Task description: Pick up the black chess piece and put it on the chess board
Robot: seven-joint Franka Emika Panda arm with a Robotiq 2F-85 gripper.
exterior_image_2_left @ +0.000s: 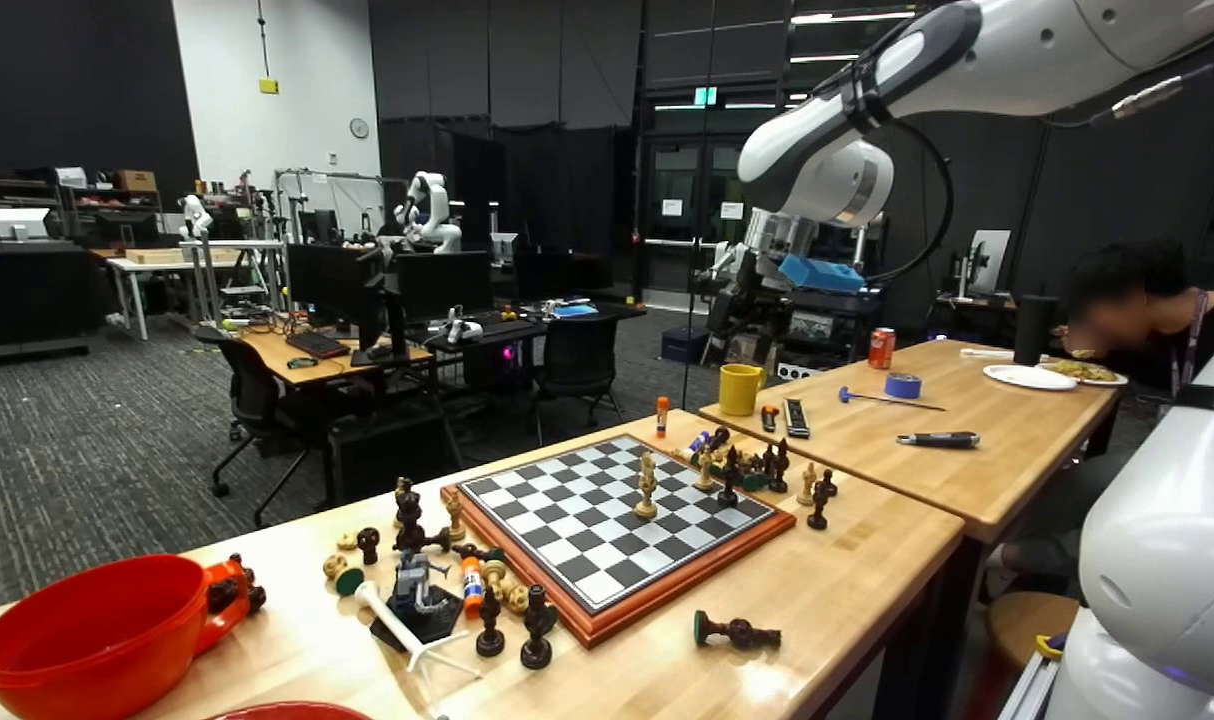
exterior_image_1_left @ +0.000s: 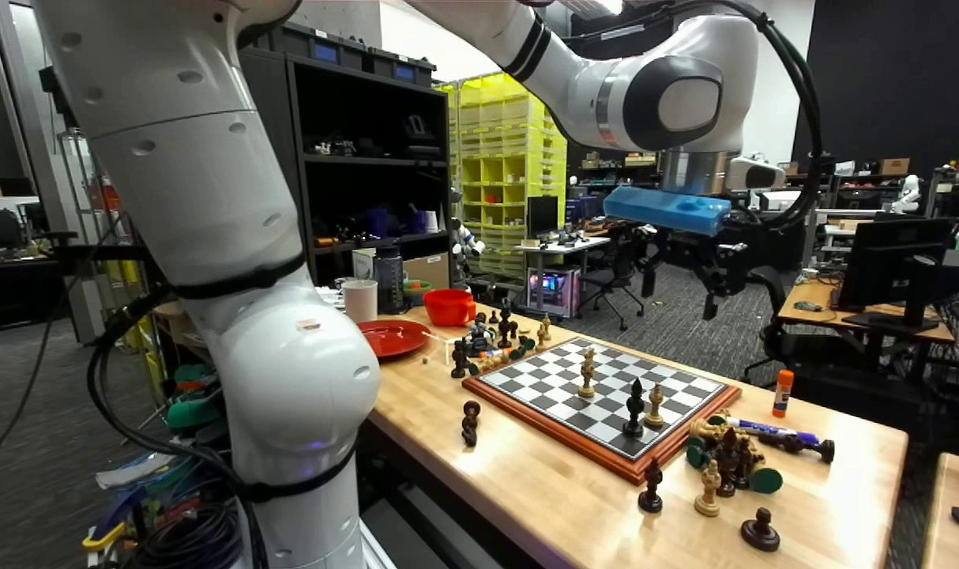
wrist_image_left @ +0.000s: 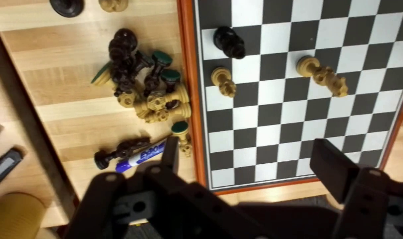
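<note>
In an exterior view: black pincer (exterior_image_1_left: 679, 295) hangs above light-wood counter (exterior_image_1_left: 558, 482) | in an exterior view: black chess piece (exterior_image_2_left: 729, 482) upright on black-and-white checked chess board (exterior_image_2_left: 589, 530) rimmed in reddish-brown wood | wrist view: pincer spread wide

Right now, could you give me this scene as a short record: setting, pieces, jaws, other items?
setting: chess board, flat on wooden table
standing on it: black piece, taller light piece, shorter light piece
off it, among others: mixed heap of pieces; lone dark piece lying on its side
jaws: open, empty, raised above the table
other items: marker, red bowl
unclear: which black piece the task means
</note>
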